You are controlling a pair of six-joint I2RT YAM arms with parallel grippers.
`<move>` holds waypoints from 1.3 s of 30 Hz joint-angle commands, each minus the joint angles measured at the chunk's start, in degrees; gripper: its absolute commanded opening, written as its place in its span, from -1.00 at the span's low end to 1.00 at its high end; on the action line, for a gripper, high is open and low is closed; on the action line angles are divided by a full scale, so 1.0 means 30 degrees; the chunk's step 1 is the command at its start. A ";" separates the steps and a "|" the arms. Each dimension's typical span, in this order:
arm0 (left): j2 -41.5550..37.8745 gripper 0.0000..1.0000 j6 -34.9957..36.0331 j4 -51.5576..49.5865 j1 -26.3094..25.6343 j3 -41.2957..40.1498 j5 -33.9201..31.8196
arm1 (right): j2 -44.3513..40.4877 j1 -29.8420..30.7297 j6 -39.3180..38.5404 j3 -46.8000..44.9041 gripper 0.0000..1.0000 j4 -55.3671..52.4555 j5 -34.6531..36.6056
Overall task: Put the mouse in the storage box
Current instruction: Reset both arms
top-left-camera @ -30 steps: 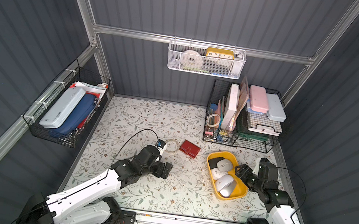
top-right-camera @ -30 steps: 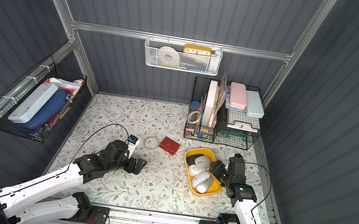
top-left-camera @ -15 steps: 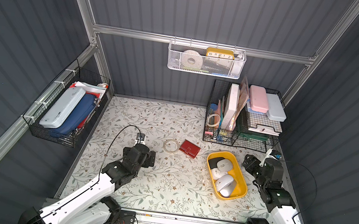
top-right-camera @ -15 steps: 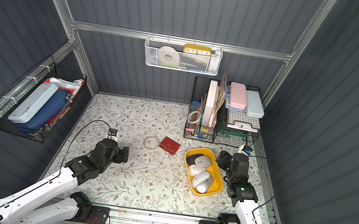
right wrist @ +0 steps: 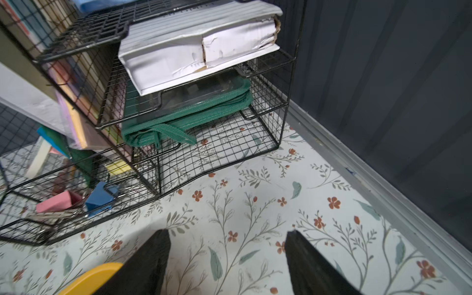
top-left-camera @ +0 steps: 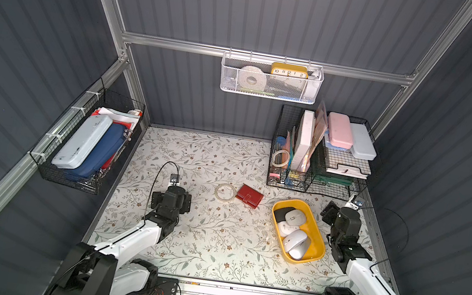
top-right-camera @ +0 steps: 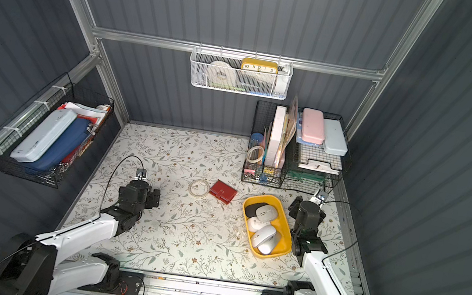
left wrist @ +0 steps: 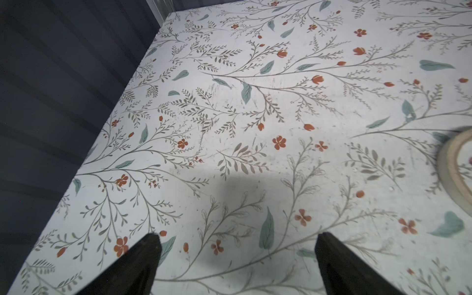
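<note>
Two arms reach in from the near edge. The left gripper (left wrist: pixel 238 237) hangs over bare tabletop with its jaws wide apart and nothing between them. The right gripper (right wrist: pixel 228 233) also stands parted and empty, just beside the far right corner of the one yellow storage box (top-left-camera: pixel 317 248). Inside the box lie what look like five mice (top-left-camera: pixel 296 243), one black, the others white or grey, though they overlap, so the count is not certain. No mouse lies loose on the table in either top view. Further back, near the middle, are one tape ring (top-left-camera: pixel 225 191) and one red wallet (top-left-camera: pixel 249 196) side by side. Behind the box a black wire rack (top-left-camera: pixel 286 184) holds books, cases and clips. One black wire basket (top-left-camera: pixel 76 176) hangs on the left wall and one white mesh basket (top-left-camera: pixel 269 89) on the back rail. The table (top-left-camera: pixel 213 241) is pale with a floral print; dark grey ribbed walls in aluminium framing close it in
</note>
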 commanded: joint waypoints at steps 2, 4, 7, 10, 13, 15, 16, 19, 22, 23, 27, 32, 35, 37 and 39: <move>0.2879 0.99 0.1432 0.4268 0.1231 0.0273 0.3526 | 0.2442 0.0488 -0.1843 -0.0606 0.52 0.5427 0.1837; 0.4036 0.99 0.2133 0.6057 0.1260 0.0444 0.3915 | 0.3431 0.0533 -0.2468 -0.1074 0.53 0.8541 0.1737; 0.5676 0.99 0.2829 0.8222 0.1812 0.0877 0.4897 | 0.5745 0.0817 -0.4314 -0.0880 0.54 1.1372 0.2167; 0.7653 0.99 0.2784 1.0305 0.2902 0.1329 0.7235 | 0.8903 0.0581 -0.5025 -0.1220 0.56 1.5990 0.1350; 1.0158 0.99 0.2915 1.4246 0.3840 0.1011 0.8248 | 1.0125 0.0668 -0.5831 -0.1806 0.56 1.7683 -0.0636; 0.9513 0.99 0.2360 1.3464 0.3896 0.1278 0.9087 | 1.0376 0.0575 -0.6293 -0.1446 0.58 1.7380 -0.1809; 0.9974 0.99 0.2336 1.4813 0.3890 0.1099 0.8904 | 1.0625 0.0510 -0.6048 -0.0775 0.58 1.6503 -0.1366; 1.0034 0.99 0.1278 1.2520 0.4836 0.2271 0.9595 | 1.0240 -0.1257 -0.4465 0.0615 0.60 1.3120 -0.3376; 0.9966 0.99 0.1133 1.2079 0.5018 0.2330 0.9531 | 0.9546 -0.1489 -0.4051 0.0919 0.91 1.1317 -0.3986; 0.9856 0.99 0.1140 1.1808 0.5018 0.2340 0.9506 | 0.9760 -0.1472 -0.4196 0.0727 0.98 1.2155 -0.4078; 0.9752 0.99 0.1138 1.1719 0.5018 0.2294 0.9468 | 1.0278 -0.1432 -0.4383 0.0288 0.98 1.3874 -0.3976; 0.9777 0.99 0.1140 1.1750 0.5018 0.2302 0.9480 | 1.0212 -0.1432 -0.4409 0.0288 0.98 1.3797 -0.3988; 0.9777 0.99 0.1155 1.1783 0.5016 0.2336 0.9475 | 1.0228 -0.1432 -0.4420 0.0303 0.98 1.3775 -0.4001; 0.9777 0.99 0.1140 1.1772 0.5018 0.2337 0.9475 | 1.0205 -0.1432 -0.4418 0.0303 0.98 1.3775 -0.3996; 0.9777 0.99 0.1140 1.1770 0.5018 0.2331 0.9475 | 1.0202 -0.1432 -0.4418 0.0303 0.98 1.3774 -0.4001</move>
